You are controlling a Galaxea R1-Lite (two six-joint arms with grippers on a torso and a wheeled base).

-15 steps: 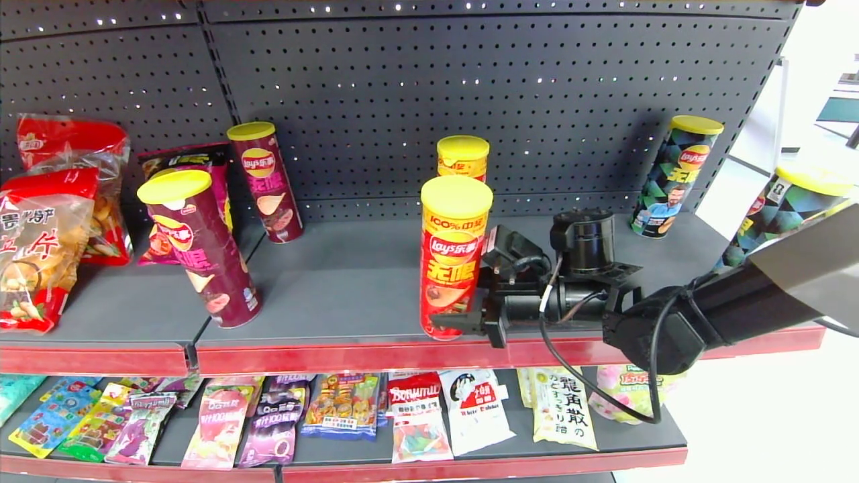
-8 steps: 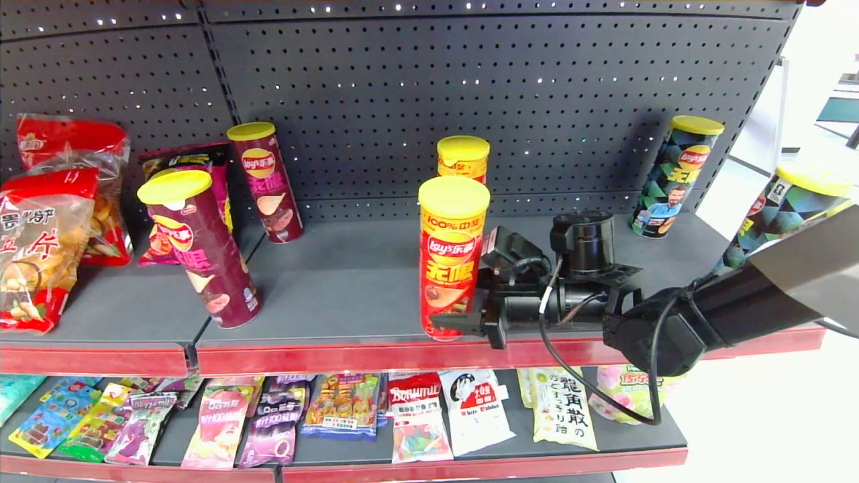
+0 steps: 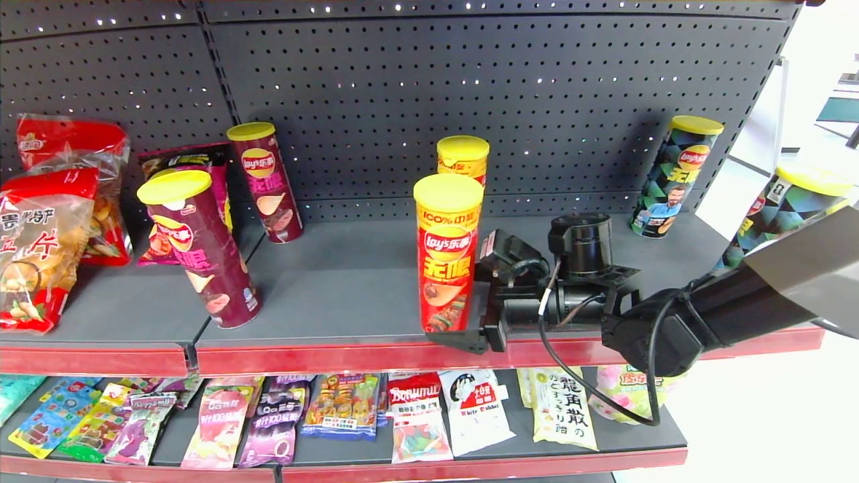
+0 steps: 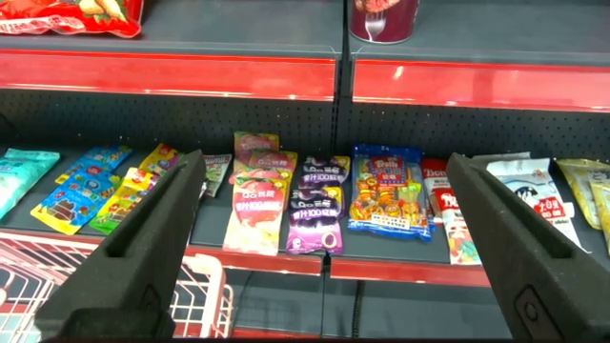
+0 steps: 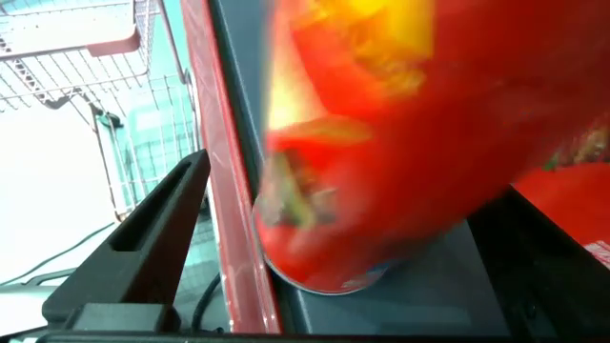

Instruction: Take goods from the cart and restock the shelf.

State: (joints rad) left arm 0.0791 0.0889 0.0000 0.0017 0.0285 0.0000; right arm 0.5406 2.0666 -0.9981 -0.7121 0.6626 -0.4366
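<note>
Red can: the red can [image 3: 446,268] w/ a yellow lid stands up straight on the shelf [image 3: 335,288]. It is close to the red edge [image 3: 322,355] at the front.

R gripper: the R gripper [image 3: 463,322] is low down by the bottom of the can, w/ one finger on each side. Its fingers are apart. In the right wrist view the near finger [image 5: 143,248] has a gap btwn it and the can [image 5: 400,143]. The can is a blur there, so the far finger maybe touches it, hard to say.

L gripper: the L gripper [image 4: 324,162] hangs low in front of the lower shelf [image 4: 315,262]. Its fingers are wide apart, w/ nothing btwn them.

Cart: a red and white wire cart [image 4: 200,295] sits under the L gripper.

Other cans: a yellow-lid can [image 3: 463,157] stands right behind the red can. Two purple cans [image 3: 198,248] stand to the left, well apart from it. Two dark cans [image 3: 674,178] stand at the right end.

Bags: snack bags [image 3: 40,235] sit at the far left of the shelf.

Lower shelf: small packets [image 3: 342,406] lie flat in a row.
</note>
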